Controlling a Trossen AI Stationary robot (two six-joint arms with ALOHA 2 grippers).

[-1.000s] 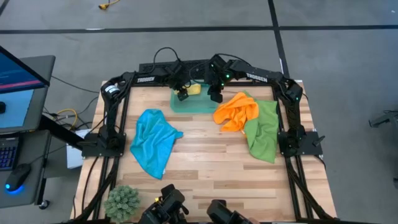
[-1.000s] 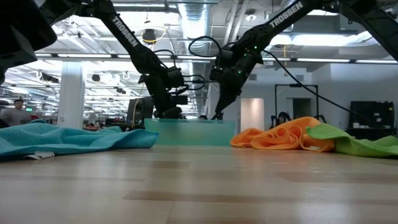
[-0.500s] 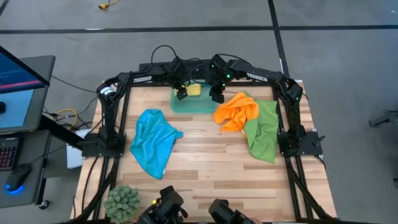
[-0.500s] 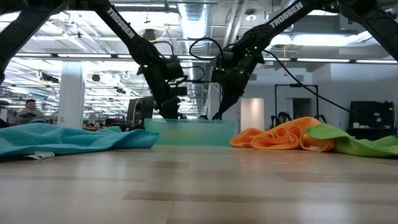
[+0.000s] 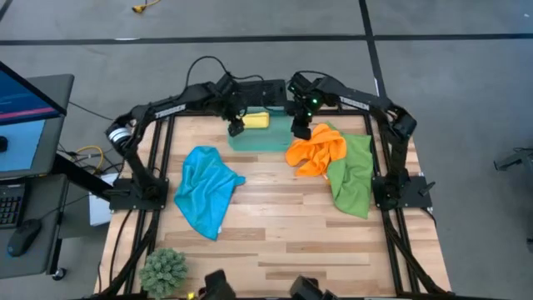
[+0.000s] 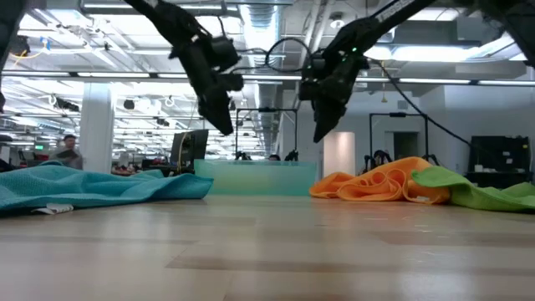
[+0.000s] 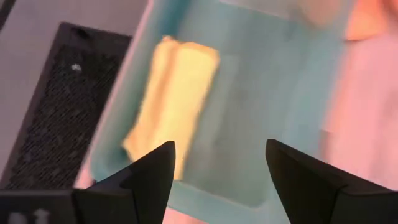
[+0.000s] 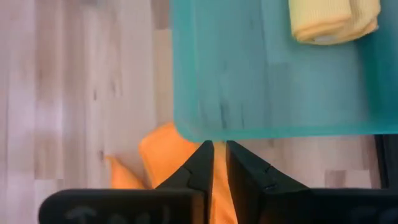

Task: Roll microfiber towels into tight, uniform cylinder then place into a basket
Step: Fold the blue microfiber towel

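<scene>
The teal basket (image 5: 268, 137) stands at the table's far middle. A rolled yellow towel (image 5: 256, 120) lies in its far left part; it also shows in the left wrist view (image 7: 174, 93) and the right wrist view (image 8: 333, 18). My left gripper (image 5: 236, 127) hangs open and empty above the basket's left end (image 6: 224, 125). My right gripper (image 5: 301, 129) is shut and empty above the basket's right end, beside the orange towel (image 5: 316, 150). The green towel (image 5: 354, 173) lies crumpled at the right, the blue towel (image 5: 204, 192) at the left.
A black grated rectangle (image 7: 56, 93) lies just beyond the basket's far side. A small green plant (image 5: 164, 268) stands at the near left corner. The arm frames run along both table sides. Bare wood (image 5: 283, 217) lies between the towels.
My left gripper has risen out of the basket. My right gripper has gone toward the table's right, over the orange towel's edge. The yellow roll stays lying in the basket.
</scene>
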